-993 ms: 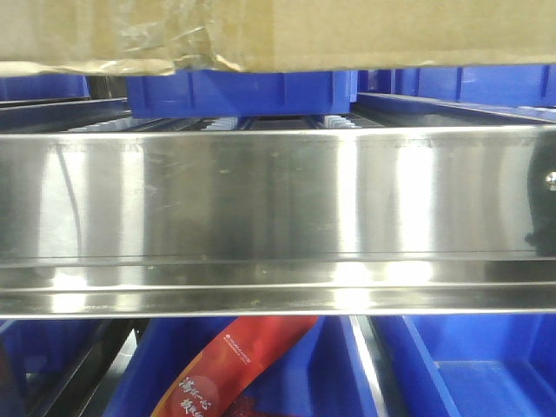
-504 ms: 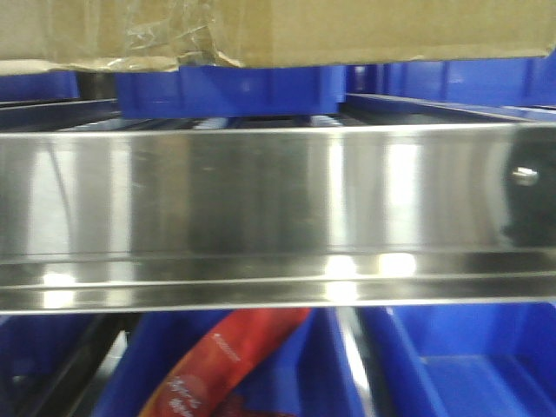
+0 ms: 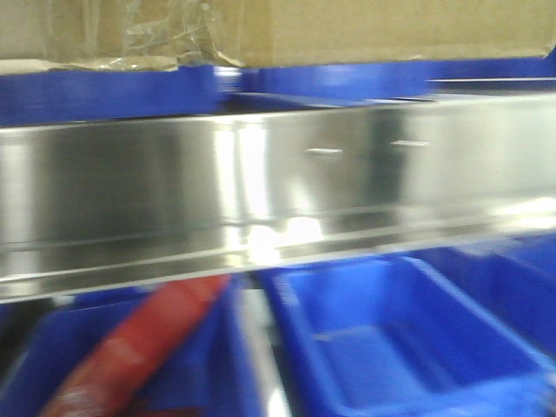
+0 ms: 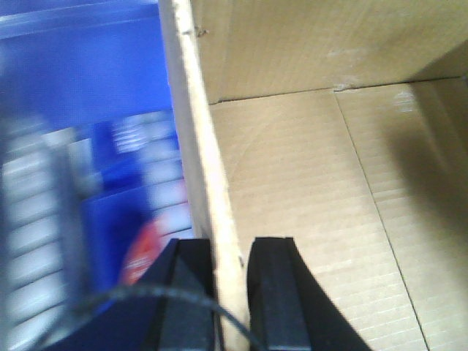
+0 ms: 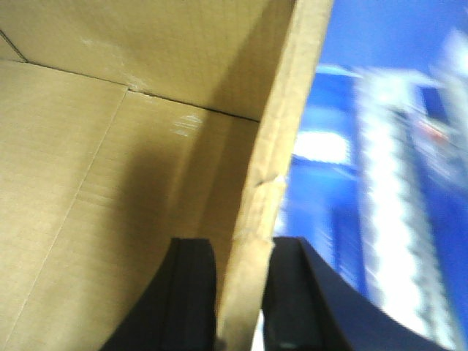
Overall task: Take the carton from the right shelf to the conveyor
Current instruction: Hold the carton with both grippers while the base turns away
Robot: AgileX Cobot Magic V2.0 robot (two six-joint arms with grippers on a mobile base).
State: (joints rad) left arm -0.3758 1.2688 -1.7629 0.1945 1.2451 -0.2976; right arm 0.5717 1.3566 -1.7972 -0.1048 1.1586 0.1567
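Clamping opposite side walls of the open carton [image 4: 314, 190], the left gripper [image 4: 227, 292] and right gripper [image 5: 241, 300] each pinch a cardboard edge between black fingers. Farther off, the box sits above the right shelf [image 3: 174, 191] and its steel rail, with blurred blue bins [image 3: 373, 347] below.

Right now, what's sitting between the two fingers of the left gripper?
An upright side wall of the carton stands between the fingers of the left gripper, one finger inside the box and one outside. This shows in the left wrist view.
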